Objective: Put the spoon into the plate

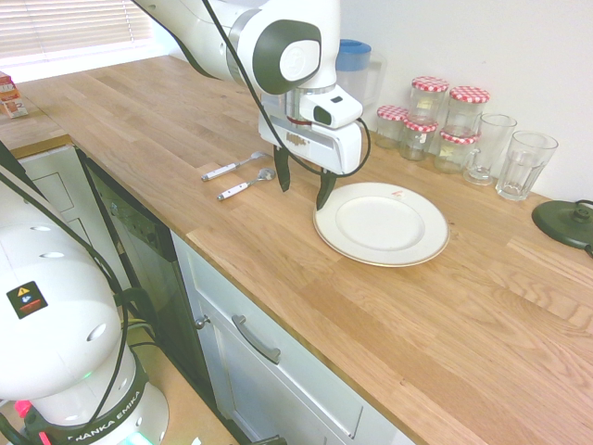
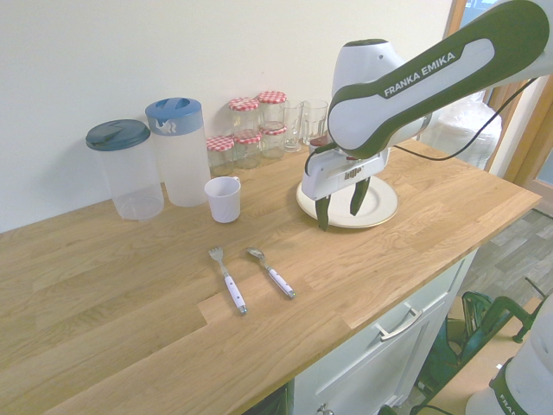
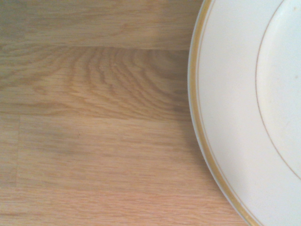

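The spoon (image 1: pixel 246 186) (image 2: pixel 271 274), white-handled with a round silver bowl, lies flat on the wooden counter to the left of the plate. The plate (image 1: pixel 408 243) (image 2: pixel 381 204) is large, white and gold-rimmed, and nothing lies on it. My gripper (image 1: pixel 303 194) (image 2: pixel 339 216) hangs open and empty a little above the counter, right at the plate's near edge, between plate and spoon. The spoon is about a hand's width from the fingers. The wrist view shows bare wood and part of the plate (image 3: pixel 230 117).
A longer white-handled fork (image 1: pixel 232 168) (image 2: pixel 228 281) lies beside the spoon on its far side from the plate. Red-lidded jars (image 1: pixel 435 116) and glasses (image 1: pixel 523 163) line the wall behind the plate. Two lidded jugs (image 2: pixel 177 147) and a white cup (image 2: pixel 223 200) stand further along.
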Motion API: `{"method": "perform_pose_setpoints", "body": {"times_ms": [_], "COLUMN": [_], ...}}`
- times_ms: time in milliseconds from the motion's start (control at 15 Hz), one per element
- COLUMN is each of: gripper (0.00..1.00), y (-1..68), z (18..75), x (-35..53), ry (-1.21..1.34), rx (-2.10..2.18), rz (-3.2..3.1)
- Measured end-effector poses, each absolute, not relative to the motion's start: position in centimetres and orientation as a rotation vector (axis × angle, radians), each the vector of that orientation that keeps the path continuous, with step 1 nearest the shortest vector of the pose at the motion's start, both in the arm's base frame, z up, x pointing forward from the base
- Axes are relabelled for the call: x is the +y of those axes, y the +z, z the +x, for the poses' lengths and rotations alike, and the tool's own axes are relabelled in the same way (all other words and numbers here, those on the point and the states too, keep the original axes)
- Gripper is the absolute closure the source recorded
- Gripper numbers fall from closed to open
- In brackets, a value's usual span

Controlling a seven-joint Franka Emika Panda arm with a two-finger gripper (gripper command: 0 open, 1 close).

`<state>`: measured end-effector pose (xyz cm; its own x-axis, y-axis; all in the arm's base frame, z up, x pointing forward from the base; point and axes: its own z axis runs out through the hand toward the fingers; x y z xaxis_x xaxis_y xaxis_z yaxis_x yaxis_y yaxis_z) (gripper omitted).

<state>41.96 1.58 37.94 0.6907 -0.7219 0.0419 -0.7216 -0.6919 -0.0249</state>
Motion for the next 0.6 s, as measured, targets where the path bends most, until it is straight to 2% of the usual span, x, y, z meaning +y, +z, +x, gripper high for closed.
{"method": "perform_pose_setpoints", "body": {"times_ms": [333, 600], "gripper": [0.0, 0.0], "y": [39.1, 41.3], "z": [42.1, 40.2], "x": [2.2, 8.9], "ry": [-0.113, -0.129], "rx": [1.25, 1.24], "rz": [-2.864, -2.861]}}
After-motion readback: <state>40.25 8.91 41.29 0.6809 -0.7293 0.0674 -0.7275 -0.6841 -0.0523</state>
